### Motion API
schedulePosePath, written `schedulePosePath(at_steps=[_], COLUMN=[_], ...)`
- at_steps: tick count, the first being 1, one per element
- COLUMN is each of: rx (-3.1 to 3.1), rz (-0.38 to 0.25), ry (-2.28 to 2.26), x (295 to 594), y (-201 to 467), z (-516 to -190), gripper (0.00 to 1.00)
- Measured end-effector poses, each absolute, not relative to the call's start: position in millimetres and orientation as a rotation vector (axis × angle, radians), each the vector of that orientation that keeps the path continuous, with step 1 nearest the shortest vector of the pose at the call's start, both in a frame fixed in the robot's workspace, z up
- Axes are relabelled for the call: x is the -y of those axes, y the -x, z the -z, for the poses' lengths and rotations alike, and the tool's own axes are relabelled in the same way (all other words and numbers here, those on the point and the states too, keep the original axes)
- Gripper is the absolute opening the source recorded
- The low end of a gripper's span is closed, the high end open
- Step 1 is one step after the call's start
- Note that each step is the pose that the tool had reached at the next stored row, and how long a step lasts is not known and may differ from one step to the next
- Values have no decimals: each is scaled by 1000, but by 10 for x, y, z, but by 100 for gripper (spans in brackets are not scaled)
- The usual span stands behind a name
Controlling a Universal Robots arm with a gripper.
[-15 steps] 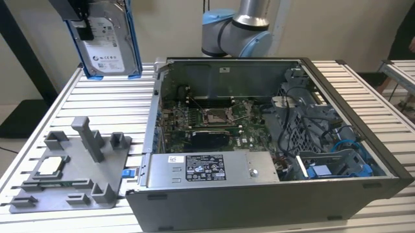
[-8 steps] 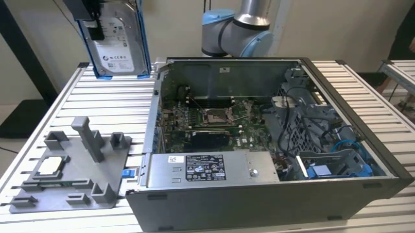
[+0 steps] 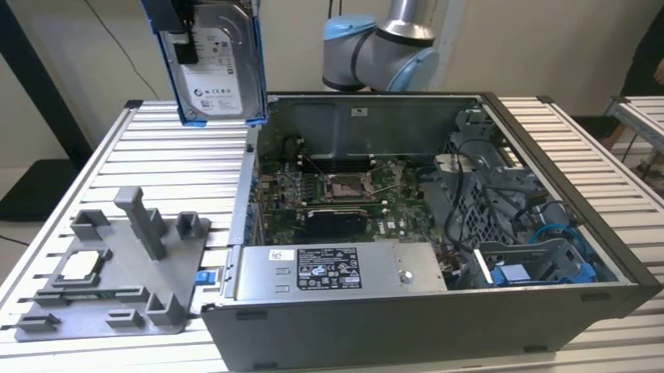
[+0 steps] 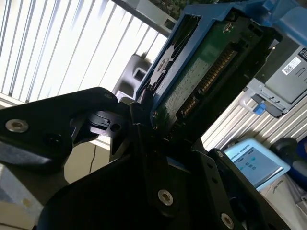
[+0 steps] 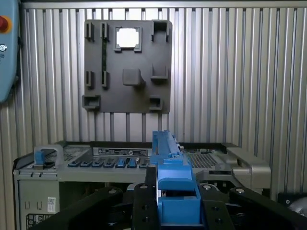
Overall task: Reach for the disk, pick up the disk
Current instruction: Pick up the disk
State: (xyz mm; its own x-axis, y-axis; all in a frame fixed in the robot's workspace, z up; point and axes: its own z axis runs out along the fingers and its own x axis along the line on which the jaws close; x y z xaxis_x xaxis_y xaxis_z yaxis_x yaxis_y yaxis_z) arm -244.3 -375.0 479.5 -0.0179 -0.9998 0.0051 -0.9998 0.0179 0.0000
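The disk [image 3: 216, 74], a silver-grey drive with a white label in a blue frame, hangs upright in the air above the table's far part, at the exterior view's left, beside the open computer case [image 3: 581, 256]. My gripper [image 3: 190, 40] is shut on its upper part, one black finger lying across the label side. In the second wrist view the disk's [image 4: 206, 72] green circuit board faces the camera, with the gripper [image 4: 144, 127] clamped on its edge. In the first wrist view the blue frame edge of the disk [image 5: 167, 158] rises from between the black fingers [image 5: 144, 201].
A grey fixture plate [image 3: 114, 272] with a small square silver chip [image 3: 83, 266] lies on the slatted table [image 3: 176, 163] below the disk. Inside the case are the motherboard [image 3: 343, 194], a power supply [image 3: 332, 268] and a blue bracket with cables [image 3: 529, 268]. The arm's base [image 3: 379, 47] stands behind.
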Motion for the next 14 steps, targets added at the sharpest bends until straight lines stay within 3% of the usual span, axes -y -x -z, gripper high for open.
schedulePosePath(at_steps=[14], rx=[2239], rz=[-6], ry=[-2199], x=[3750], y=[1899], z=[-4795], gripper=[0])
